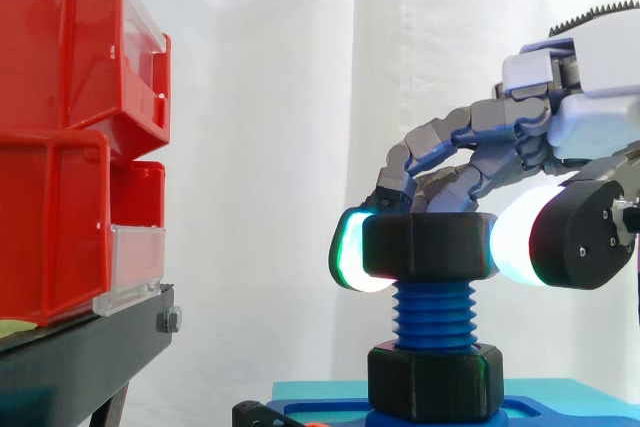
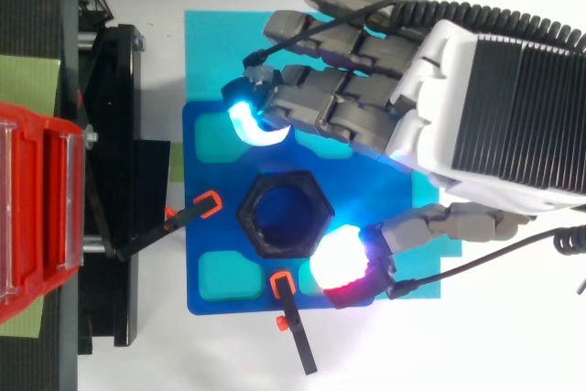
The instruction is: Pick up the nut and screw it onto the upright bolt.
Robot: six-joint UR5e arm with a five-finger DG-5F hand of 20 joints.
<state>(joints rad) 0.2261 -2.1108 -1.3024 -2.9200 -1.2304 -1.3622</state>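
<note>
A black hex nut (image 1: 428, 245) sits level on top of the upright blue threaded bolt (image 1: 433, 317). The bolt rises from a black hex base (image 1: 435, 379) on a blue plate (image 2: 212, 212). My hand (image 2: 366, 98) reaches in from the right and arches over the nut (image 2: 284, 215). Its thumb pad (image 2: 343, 267), glowing white and red, lies against the nut's near right corner. In the top view a cyan-glowing fingertip (image 2: 252, 124) hangs on the nut's far side, with a strip of blue plate showing between them. The fingers are loosely bent and the hand is open around the nut.
Stacked red bins (image 1: 70, 127) stand on a black stand (image 1: 90, 347) to the left. Two black clamps with orange tips (image 2: 197, 211) (image 2: 288, 304) hold the blue plate near the bolt. A cyan sheet (image 2: 206, 52) lies under the plate.
</note>
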